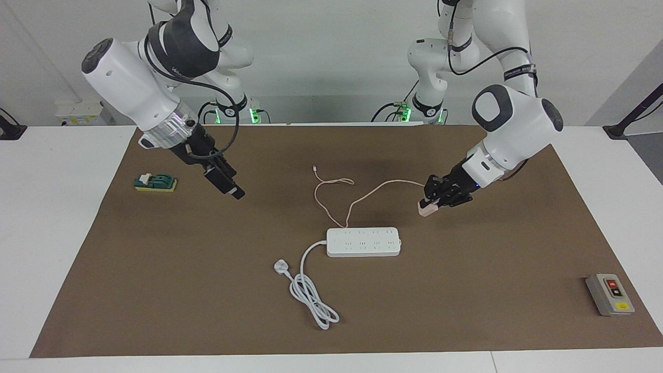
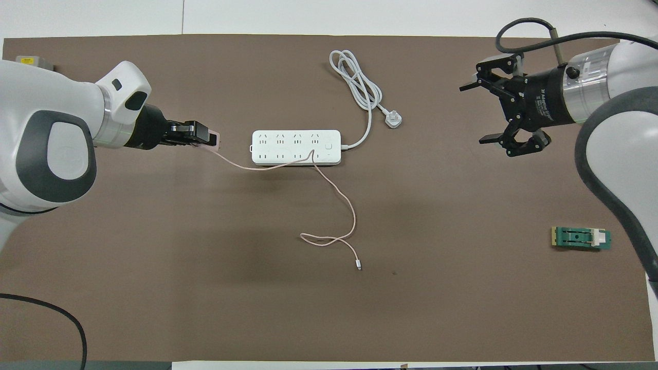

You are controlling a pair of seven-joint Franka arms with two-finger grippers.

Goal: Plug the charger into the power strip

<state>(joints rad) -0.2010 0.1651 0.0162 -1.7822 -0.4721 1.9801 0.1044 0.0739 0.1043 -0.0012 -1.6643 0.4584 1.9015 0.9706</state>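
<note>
Charger (image 1: 426, 209) pinched in the left gripper (image 1: 434, 201), above the mat beside the power strip (image 1: 363, 242).
Its cable (image 1: 331, 199) crosses the strip and could snag; right gripper (image 1: 224, 182) moves away, spread.

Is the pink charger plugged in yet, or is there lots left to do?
Not yet. Done: the left gripper has picked up the charger and holds it above the mat, off the end of the power strip toward the left arm's end of the table. Its pink cable trails over the strip. The right gripper is moving away, open. Left: carry the charger over a socket and push it in.
</note>
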